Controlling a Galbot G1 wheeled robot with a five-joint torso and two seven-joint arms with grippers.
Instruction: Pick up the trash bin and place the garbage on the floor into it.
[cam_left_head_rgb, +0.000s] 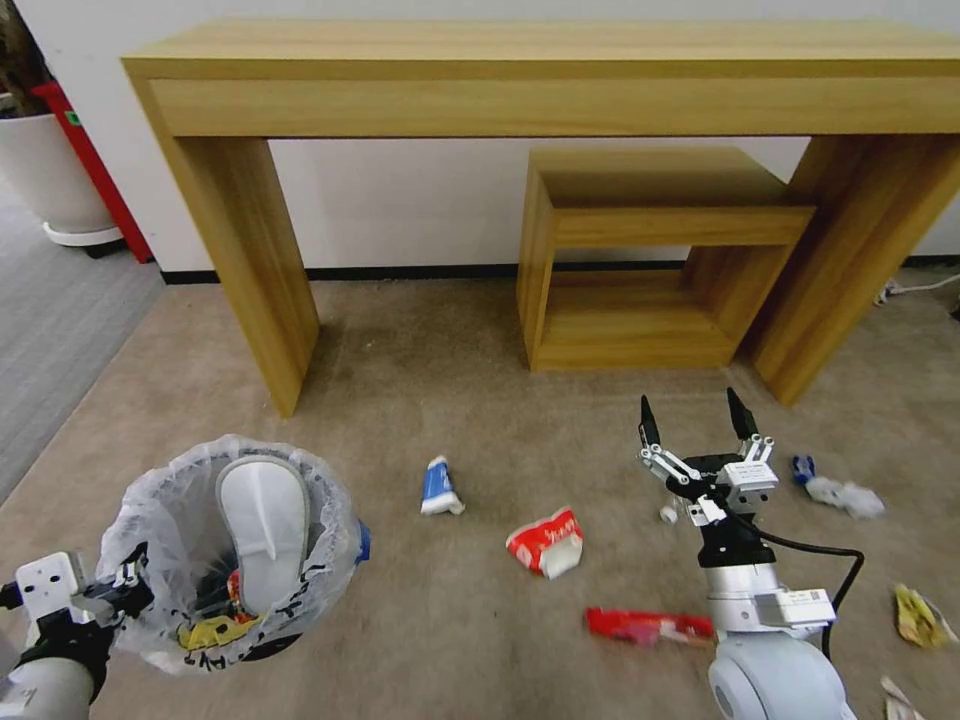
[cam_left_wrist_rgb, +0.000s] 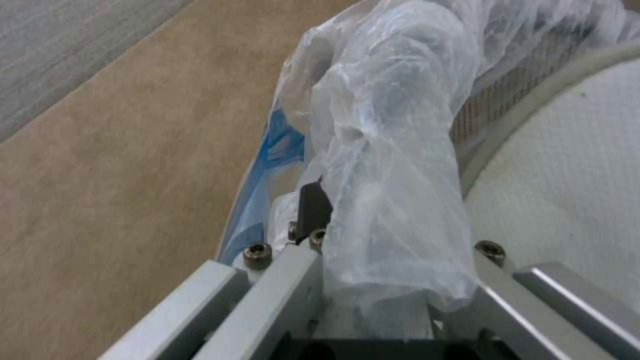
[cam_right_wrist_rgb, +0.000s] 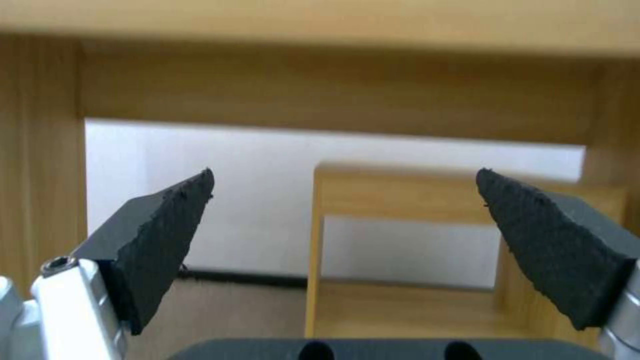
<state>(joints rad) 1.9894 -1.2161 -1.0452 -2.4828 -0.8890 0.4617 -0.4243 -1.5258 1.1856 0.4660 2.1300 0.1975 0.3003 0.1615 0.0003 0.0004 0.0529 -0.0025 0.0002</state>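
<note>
The trash bin (cam_left_head_rgb: 160, 540), black with a crinkly whitish bag, hangs at the lower left with my left gripper (cam_left_head_rgb: 125, 592) shut on its near rim. In the left wrist view the gripper (cam_left_wrist_rgb: 373, 240) pinches the bag-covered rim (cam_left_wrist_rgb: 393, 150) beside a blue patch (cam_left_wrist_rgb: 280, 145). A white slipper (cam_left_head_rgb: 262, 530) and a yellow wrapper (cam_left_head_rgb: 210, 632) lie inside. Garbage on the beige floor (cam_left_head_rgb: 420, 620): a blue-white crushed cup, a red-white crushed bowl (cam_left_head_rgb: 546, 541), a red wrapper (cam_left_head_rgb: 645, 626), a blue-white wad (cam_left_head_rgb: 835, 490) and a yellow wrapper (cam_left_head_rgb: 918, 615). My right gripper (cam_left_head_rgb: 697, 420) (cam_right_wrist_rgb: 345, 172) is open and raised, holding nothing.
A long wooden table (cam_left_head_rgb: 500, 70) stands against the wall with a small open wooden box (cam_left_head_rgb: 640, 260) under it. A grey carpet strip (cam_left_head_rgb: 50, 320) and a white planter (cam_left_head_rgb: 40, 170) are at the far left. A white cable (cam_left_head_rgb: 920, 285) lies at the right wall.
</note>
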